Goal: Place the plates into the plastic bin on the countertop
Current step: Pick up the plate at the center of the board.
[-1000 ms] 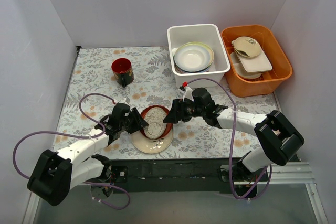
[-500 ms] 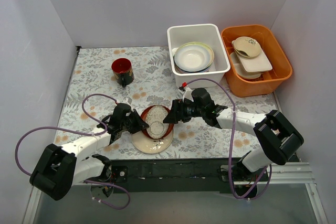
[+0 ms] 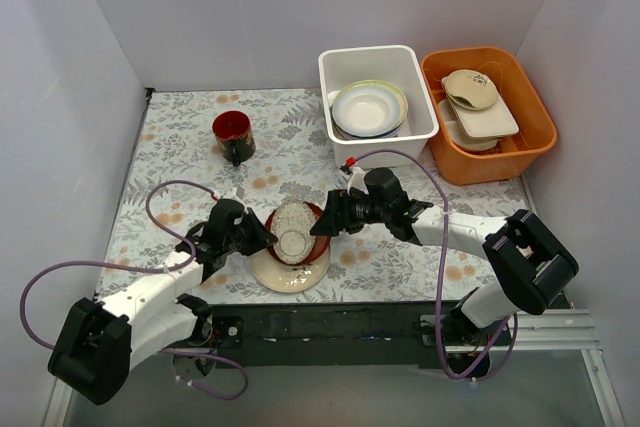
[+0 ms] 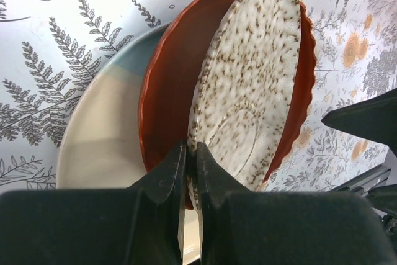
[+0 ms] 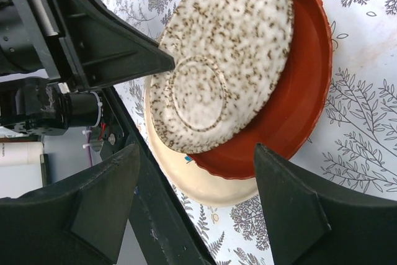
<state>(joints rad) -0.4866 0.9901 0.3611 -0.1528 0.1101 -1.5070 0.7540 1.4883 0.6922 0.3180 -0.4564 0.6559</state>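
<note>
Countertop point(image 3: 180, 137) room lies open around our stack of plates point(image 3: 290, 277). We see the plastic bin point(image 3: 335, 72) far back. Our left gripper point(image 4: 191, 153) pinches the edge of the tilted speckled dish point(image 4: 248, 79). Our right gripper point(image 3: 324, 226) is spread wide beside the red-brown plate point(image 5: 304, 110).

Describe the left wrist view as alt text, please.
The left fingers pinch the rim of the speckled oval dish, tilted up from the red-brown plate. That plate sits on a cream-and-blue plate on the leaf-patterned countertop.
</note>
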